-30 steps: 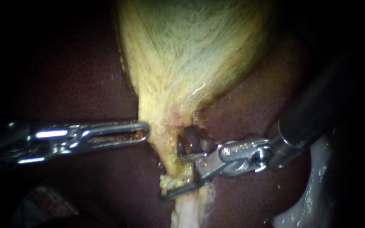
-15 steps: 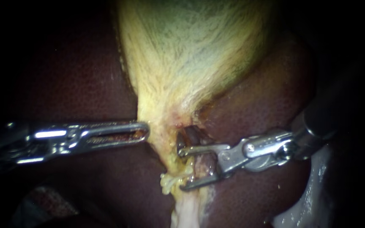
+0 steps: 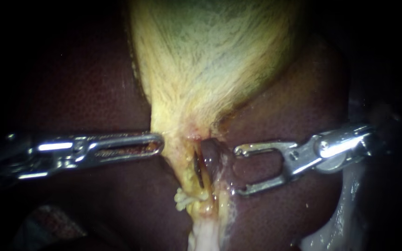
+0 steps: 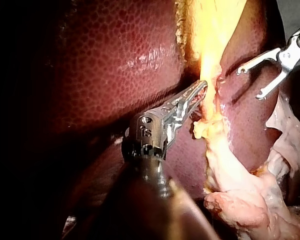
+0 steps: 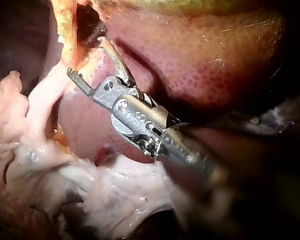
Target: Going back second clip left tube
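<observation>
If it swings inward: right instrument (image 3: 238, 170), spread empty at 3 o'clock of clip (image 3: 199, 168), could snag it.
Cause: tips nearby.

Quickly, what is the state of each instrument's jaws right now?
Left instrument: jaws shut on the gallbladder neck, gripping it.
Right instrument: jaws open, holding nothing.
</observation>
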You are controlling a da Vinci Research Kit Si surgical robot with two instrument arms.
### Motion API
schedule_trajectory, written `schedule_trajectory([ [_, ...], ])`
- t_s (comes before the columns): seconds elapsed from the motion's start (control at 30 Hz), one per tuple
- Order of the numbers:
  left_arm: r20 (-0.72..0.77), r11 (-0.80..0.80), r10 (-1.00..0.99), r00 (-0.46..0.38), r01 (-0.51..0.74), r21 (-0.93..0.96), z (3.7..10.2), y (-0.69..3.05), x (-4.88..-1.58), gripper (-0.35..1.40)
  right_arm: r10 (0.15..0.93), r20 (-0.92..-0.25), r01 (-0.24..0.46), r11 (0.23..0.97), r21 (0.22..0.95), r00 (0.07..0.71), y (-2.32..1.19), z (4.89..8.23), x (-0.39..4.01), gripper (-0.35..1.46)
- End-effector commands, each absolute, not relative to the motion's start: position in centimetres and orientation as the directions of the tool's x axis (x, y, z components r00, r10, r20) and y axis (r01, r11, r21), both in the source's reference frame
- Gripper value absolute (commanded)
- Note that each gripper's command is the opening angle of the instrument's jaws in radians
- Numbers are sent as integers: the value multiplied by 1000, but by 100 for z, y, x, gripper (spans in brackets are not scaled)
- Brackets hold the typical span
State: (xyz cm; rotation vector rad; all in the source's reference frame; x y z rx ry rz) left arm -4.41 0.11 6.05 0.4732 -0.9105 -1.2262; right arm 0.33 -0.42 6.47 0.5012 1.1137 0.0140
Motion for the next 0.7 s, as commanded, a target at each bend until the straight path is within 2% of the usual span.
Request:
schedule_trajectory([
  [0.03,335,305,-940,62,593,745,607,12,-441,-35,249,-856,240,891,386,453,-41,645,33,60],
  [0.37,339,306,-939,60,597,742,620,13,-448,-35,215,-870,261,897,356,445,-43,642,23,60],
  [0.7,337,315,-938,76,593,741,652,7,-486,-35,210,-871,265,898,352,443,-41,641,20,60],
])
